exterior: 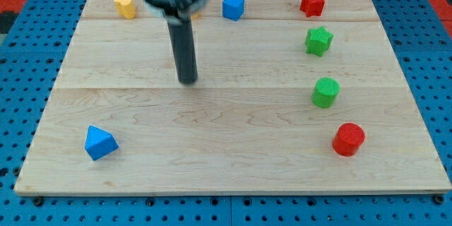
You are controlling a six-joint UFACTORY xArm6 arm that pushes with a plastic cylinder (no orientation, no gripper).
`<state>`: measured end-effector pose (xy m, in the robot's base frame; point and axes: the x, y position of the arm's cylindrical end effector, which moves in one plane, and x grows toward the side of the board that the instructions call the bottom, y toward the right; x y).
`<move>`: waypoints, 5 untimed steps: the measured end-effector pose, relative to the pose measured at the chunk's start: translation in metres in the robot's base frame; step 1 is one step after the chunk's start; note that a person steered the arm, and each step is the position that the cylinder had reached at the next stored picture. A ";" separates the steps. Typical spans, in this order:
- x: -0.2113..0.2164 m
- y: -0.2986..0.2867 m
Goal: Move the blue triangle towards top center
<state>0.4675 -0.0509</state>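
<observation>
Right now our blue triangle [99, 143] sits near the view's bottom left corner of the counter [233, 148], well apart from every other block. It is a bright, sky-blue wedge with a lighter face turned up toward the view's top and darker sides below, one corner pointing toward the view's left. It throws a small shadow on the pale wood beneath it.

We carry no fingers at all, so open or closed does not apply: our arm ends in a dark rod, and my tip [187, 81] rests on the wood left of the middle, in the upper half of the counter. It touches no block. The blue triangle lies well below it and toward the view's left.

Along the view's top edge we see a yellow block [125, 5] at the left, a blue block [232, 6] with a faceted, cube-like shape just right of our rod's housing, and a red star [312, 3] further right. A sliver of something orange peeks out beside the housing, too hidden to name. Down the view's right side stand a green star [318, 41], then a green cylinder [325, 92], then a red cylinder [348, 139] lowest of all.
</observation>
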 end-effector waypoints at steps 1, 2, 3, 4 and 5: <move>0.113 -0.008; 0.141 -0.126; 0.093 -0.164; 0.060 -0.104; 0.088 -0.077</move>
<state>0.5551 -0.1282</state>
